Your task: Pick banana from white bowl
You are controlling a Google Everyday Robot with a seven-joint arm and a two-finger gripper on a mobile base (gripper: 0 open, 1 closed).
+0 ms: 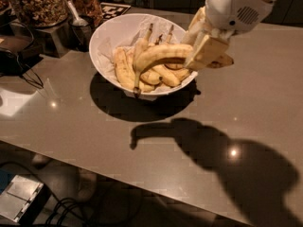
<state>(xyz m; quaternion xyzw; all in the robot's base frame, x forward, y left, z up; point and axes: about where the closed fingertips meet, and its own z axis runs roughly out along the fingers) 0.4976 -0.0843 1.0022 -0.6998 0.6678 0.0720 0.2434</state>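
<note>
Yellow, brown-flecked and strongly curved, the banana [158, 55] is hanging crosswise in our gripper [201, 56], above the white bowl [102, 37] rather than lying in it. We are clamping it near its blunt end, so a short stub is sticking out to the right of the fingers [209, 50]. The long arc is sweeping left and drooping, its thin dark stem pointing down over the bowl's near rim. The jaws are closed around the fruit, pressing on it from both sides; that off-centre hold is probably why the free length is sagging.

Below, the shorter bananas [123, 67] are lying heaped on the crumpled white paper. We are judging that none of them is touching the one we are carrying, though the overlap is making that hard to confirm. On the grey countertop [94, 141] a hooked shadow is falling apart from the bowl's own shadow, which is suggesting the fruit is riding clear of the pile.

We are reckoning the pick nearly done: what is remaining is to carry the fruit up and away without the drooping stem catching the rim. A glass jar [35, 4] and a metal scoop [77, 20] are standing just behind the bowl on the left, well away from our hold.
</note>
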